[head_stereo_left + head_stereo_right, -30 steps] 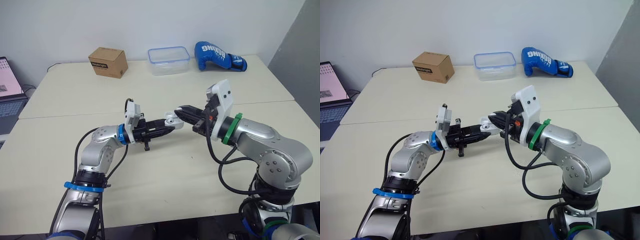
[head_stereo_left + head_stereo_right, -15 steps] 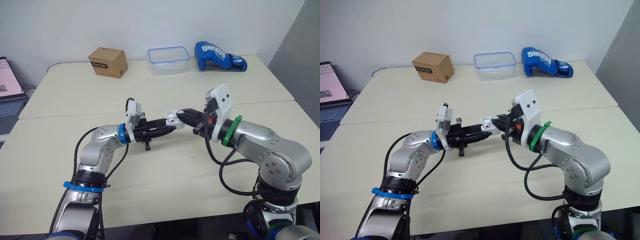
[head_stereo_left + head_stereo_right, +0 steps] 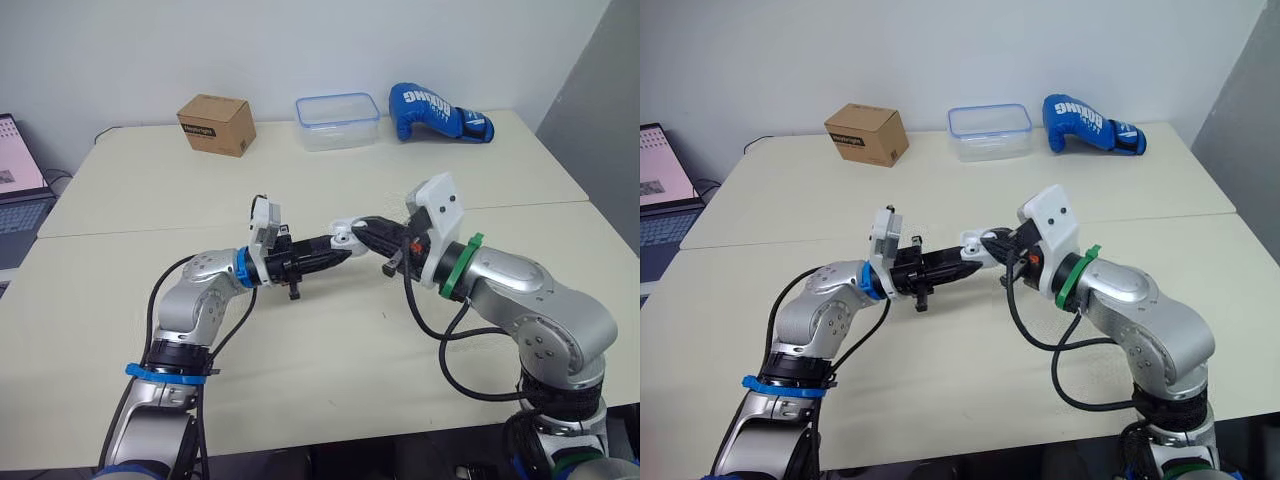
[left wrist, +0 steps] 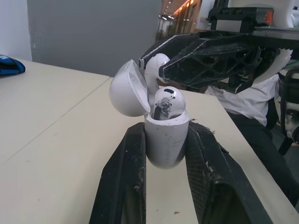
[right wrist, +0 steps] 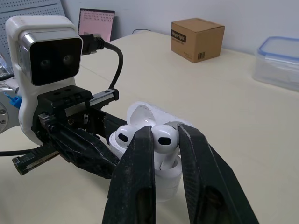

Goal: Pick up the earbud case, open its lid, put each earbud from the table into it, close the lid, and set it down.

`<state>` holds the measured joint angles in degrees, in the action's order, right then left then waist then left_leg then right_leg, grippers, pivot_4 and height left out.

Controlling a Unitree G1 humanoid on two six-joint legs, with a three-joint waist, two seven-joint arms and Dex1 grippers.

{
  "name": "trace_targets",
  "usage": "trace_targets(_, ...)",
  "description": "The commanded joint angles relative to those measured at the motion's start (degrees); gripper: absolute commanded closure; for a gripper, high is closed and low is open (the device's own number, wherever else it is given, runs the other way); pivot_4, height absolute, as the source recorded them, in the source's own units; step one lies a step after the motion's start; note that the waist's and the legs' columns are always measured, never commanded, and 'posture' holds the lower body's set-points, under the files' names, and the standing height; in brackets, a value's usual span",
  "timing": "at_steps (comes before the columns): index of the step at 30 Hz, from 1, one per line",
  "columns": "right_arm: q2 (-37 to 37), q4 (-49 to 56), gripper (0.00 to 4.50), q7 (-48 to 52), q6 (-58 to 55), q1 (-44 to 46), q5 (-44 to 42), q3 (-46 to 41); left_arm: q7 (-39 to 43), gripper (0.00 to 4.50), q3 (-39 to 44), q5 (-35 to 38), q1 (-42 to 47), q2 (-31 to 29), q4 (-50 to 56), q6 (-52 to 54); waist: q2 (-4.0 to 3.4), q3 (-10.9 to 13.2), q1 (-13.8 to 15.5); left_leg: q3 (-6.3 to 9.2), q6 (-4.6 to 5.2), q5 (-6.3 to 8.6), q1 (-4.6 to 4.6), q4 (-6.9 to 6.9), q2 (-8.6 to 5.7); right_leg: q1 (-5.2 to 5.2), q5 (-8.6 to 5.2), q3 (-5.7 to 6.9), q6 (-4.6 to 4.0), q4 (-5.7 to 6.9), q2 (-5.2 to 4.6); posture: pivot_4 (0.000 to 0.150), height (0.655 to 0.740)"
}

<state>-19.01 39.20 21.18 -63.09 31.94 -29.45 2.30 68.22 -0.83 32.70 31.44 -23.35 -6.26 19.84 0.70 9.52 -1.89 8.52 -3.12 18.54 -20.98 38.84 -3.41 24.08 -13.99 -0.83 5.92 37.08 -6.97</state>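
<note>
While the left gripper (image 3: 328, 254) clamps the earbud case (image 4: 164, 142) above the tabletop (image 3: 330, 345), lid (image 4: 125, 91) tipped back for access | first earbud (image 4: 167, 100) sits in its socket | right gripper (image 3: 372, 232) pinches the second earbud (image 5: 164, 139) at the case mouth, lined up for seating.

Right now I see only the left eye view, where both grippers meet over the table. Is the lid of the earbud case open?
Observer: Yes. In the left wrist view the left gripper clamps the earbud case, and its lid is swung back.
Operator: Is an earbud inside it?
Observer: Yes, the first earbud sits in the case, head up.
Operator: What does the right gripper hold?
Observer: In the right wrist view the right gripper is shut on the second earbud, right over the case and beside the first one.
</note>
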Motion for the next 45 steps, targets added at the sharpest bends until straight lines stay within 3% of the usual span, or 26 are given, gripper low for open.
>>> trace_targets(1, -1.2, 1.7, 4.12, -0.1, 2.3, -0.9, 0.7, 1.4, -0.7, 3.7, 2.5, 2.2, 1.7, 0.1, 2.8, 0.0, 0.0, 0.0, 0.0, 0.0, 0.0, 0.0, 0.0, 0.0, 0.0, 0.0, 0.0, 0.0, 0.0, -0.01, 0.0, 0.15, 0.7307)
trace_targets(11, -3.1, 1.3, 4.12, 0.7, 4.1, -1.8, 0.4, 3.4, -0.9, 3.7, 2.5, 2.6, 1.3, -0.1, 3.9, 0.7, 0.0, 0.0, 0.0, 0.0, 0.0, 0.0, 0.0, 0.0, 0.0, 0.0, 0.0, 0.0, 0.0, -0.01, 0.0, 0.15, 0.7307)
trace_targets(12, -3.2, 1.4, 3.37, 0.8, 4.0, -1.9, 0.2, 3.4, -0.9, 3.7, 2.5, 2.6, 1.3, -0.2, 4.1, 0.9, 0.0, 0.0, 0.0, 0.0, 0.0, 0.0, 0.0, 0.0, 0.0, 0.0, 0.0, 0.0, 0.0, -0.01, 0.0, 0.15, 0.7307)
trace_targets(17, -3.1, 1.3, 1.69, 0.4, 6.1, -2.1, 0.9, 3.1, -0.7, 3.7, 1.9, 2.4, 1.1, -0.6, 4.8, 1.0, 0.0, 0.0, 0.0, 0.0, 0.0, 0.0, 0.0, -0.01, 0.01, 0.0, 0.0, 0.0, 0.0, -0.02, 0.01, 0.15, 0.7307)
trace_targets(22, -2.6, 0.9, 1.69, 1.8, 7.0, -1.4, -1.6, 0.1, -0.4, 3.7, 1.8, 2.2, 0.7, -0.8, 4.9, 1.0, 0.0, 0.0, 0.0, 0.0, 0.0, 0.0, 0.0, 0.0, 0.01, -0.01, 0.0, 0.0, 0.0, -0.02, 0.01, 0.15, 0.7307)
trace_targets(28, -6.2, -0.8, 1.69, 8.4, 0.8, 2.2, -16.7, -9.7, 1.0, 3.7, 1.6, 1.4, 0.0, -1.2, 4.2, 0.2, 0.0, 0.0, 0.0, 0.01, 0.0, 0.0, 0.0, -0.01, 0.01, -0.02, 0.0, 0.01, 0.0, -0.03, 0.01, 0.15, 0.7307)
trace_targets(31, -8.6, -4.1, 2.63, 9.3, -1.7, 5.1, -22.7, -13.8, 1.8, 3.7, 1.6, 1.2, -0.3, -1.4, 3.7, -0.3, 0.0, 0.0, 0.1, 0.0, 0.01, 0.0, 0.0, -0.01, 0.01, -0.04, 0.0, 0.01, 0.0, -0.04, 0.01, 0.15, 0.7307)
trace_targets(36, -12.4, -13.0, 4.46, 11.8, 0.9, 11.1, -19.3, -9.8, 3.0, 3.7, 1.7, 1.4, -1.2, -2.0, 4.4, -0.5, 0.0, 0.0, 0.0, -0.03, 0.01, 0.0, 0.01, -0.02, 0.02, -0.03, 0.0, 0.0, 0.0, -0.03, 0.02, 0.15, 0.7307)
trace_targets(45, -16.3, -27.6, 4.46, 22.8, 14.0, 17.0, -3.5, 6.8, 3.4, 3.7, 2.0, 2.0, -2.8, -2.6, 6.1, -0.8, 0.0, 0.0, -0.1, -0.09, 0.01, 0.0, 0.0, -0.01, 0.02, 0.0, 0.0, -0.02, 0.0, -0.05, 0.0, 0.15, 0.7307)
